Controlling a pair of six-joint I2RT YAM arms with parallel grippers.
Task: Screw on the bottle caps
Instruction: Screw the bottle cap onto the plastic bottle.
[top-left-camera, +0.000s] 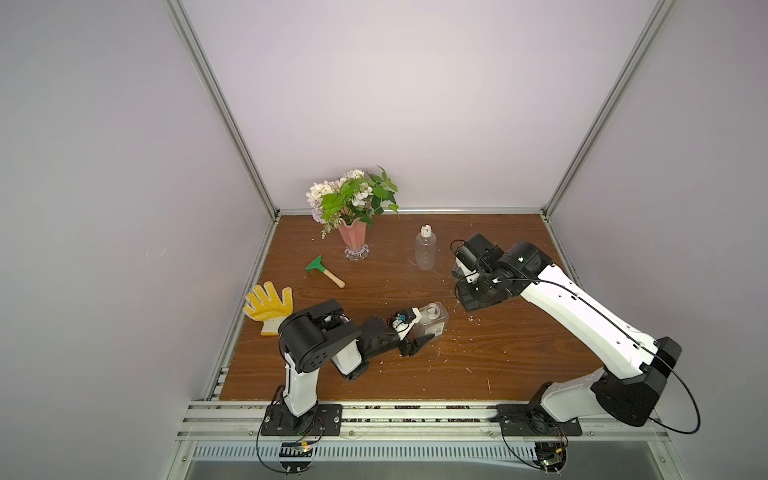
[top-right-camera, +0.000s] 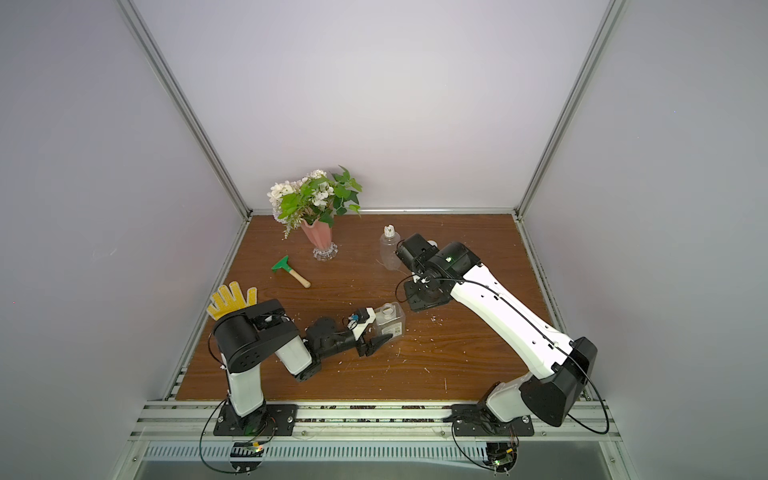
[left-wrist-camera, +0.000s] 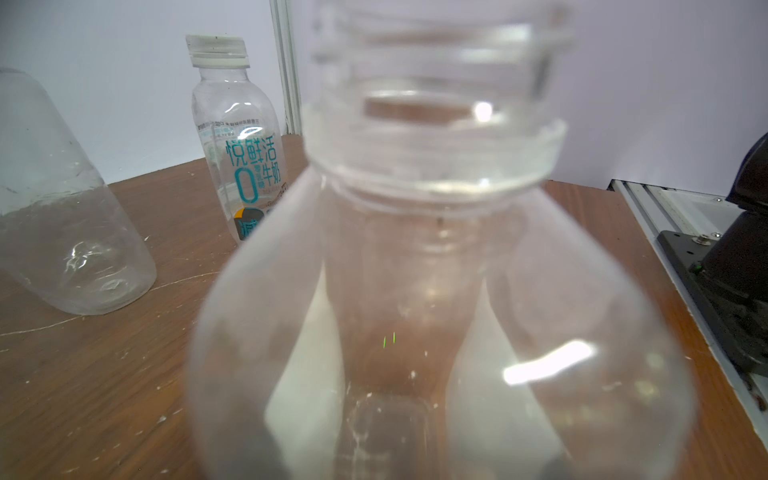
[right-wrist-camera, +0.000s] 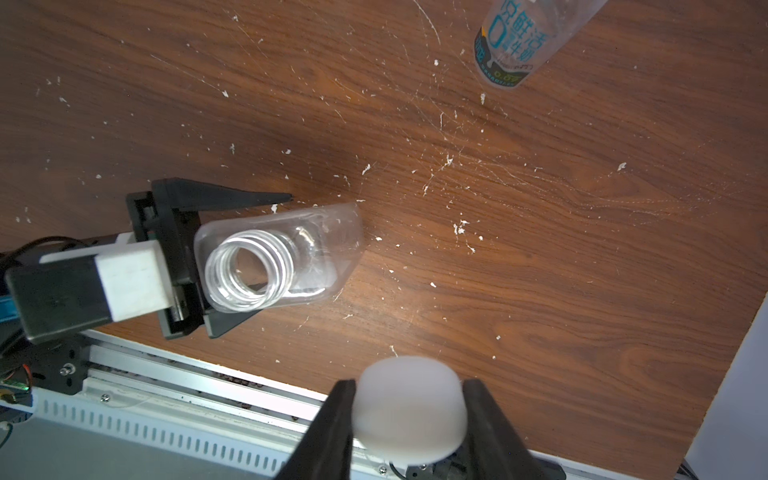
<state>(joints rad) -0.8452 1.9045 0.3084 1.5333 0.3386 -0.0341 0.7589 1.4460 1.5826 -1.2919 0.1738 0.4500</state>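
Observation:
A clear square bottle (top-left-camera: 436, 322) (top-right-camera: 392, 320) stands uncapped near the table's front, its threaded neck (right-wrist-camera: 245, 270) open. My left gripper (top-left-camera: 430, 326) (right-wrist-camera: 274, 253) straddles it, jaws open, one black finger (right-wrist-camera: 232, 197) on each side with a slim gap. The right gripper (right-wrist-camera: 408, 384) is shut on a plain white bottle cap (right-wrist-camera: 409, 415), held above the table to the bottle's right; in both top views its wrist hides it. Further back stands a rounded bottle (top-left-camera: 425, 249) (left-wrist-camera: 62, 208) with a ribbed cap. A blue-labelled bottle (left-wrist-camera: 237, 145) (right-wrist-camera: 519, 41) wears a white cap.
A pink vase of flowers (top-left-camera: 353, 239) stands at the back. A green hand tool (top-left-camera: 322, 270) and a yellow glove (top-left-camera: 268, 305) lie at the left. White flecks litter the wooden table (top-left-camera: 498, 353). A metal rail (top-left-camera: 415, 415) runs along the front edge.

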